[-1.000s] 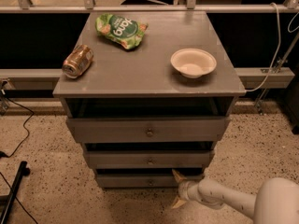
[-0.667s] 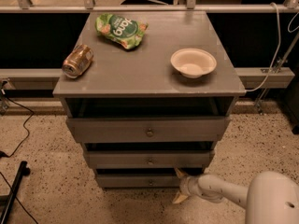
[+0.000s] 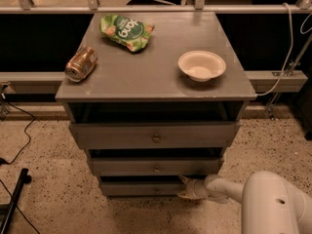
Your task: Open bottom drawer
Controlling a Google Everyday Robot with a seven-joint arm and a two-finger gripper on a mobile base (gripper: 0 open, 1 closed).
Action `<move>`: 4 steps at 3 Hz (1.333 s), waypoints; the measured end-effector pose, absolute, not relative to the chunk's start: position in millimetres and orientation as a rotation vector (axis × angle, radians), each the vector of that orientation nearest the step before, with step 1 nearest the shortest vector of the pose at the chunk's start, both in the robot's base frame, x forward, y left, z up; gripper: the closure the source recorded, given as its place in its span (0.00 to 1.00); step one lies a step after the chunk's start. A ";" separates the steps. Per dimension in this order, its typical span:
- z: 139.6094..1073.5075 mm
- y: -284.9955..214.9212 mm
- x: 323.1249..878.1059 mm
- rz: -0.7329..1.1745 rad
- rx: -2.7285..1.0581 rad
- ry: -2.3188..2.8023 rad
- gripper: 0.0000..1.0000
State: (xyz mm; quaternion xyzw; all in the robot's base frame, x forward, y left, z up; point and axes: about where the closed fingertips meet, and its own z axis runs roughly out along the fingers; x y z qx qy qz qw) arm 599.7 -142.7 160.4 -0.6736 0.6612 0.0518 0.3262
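At the bottom right, nearest the camera, the bulky white robot arm (image 3: 273, 204) has swung further into view. Its pale two-finger gripper (image 3: 183, 187) sits against the right part of the bottom drawer (image 3: 131, 188), the lowest, narrowest grey wooden front. The fingers (image 3: 184, 179), spread wider a second ago, now stand moderately apart and hold nothing: one is at the front's top edge, the other lower. The tiny round knob (image 3: 157, 190) is just beside them, ungripped. The drawer looks shut, so the pull is likely still to come.

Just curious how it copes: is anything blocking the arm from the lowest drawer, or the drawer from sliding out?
Nothing visible does. The gripper sits at the right end of the bottom drawer front, right of its small knob, jaws apart. Only the robot's own arm lies ahead of the drawer.
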 end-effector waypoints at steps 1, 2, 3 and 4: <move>154.9 -140.7 591.5 0.173 -1.763 1.730 0.71; 159.4 -140.7 591.5 0.173 -1.763 1.730 0.64; 162.1 -140.7 591.5 0.173 -1.763 1.730 0.63; 165.5 -140.6 591.5 0.173 -1.763 1.730 0.45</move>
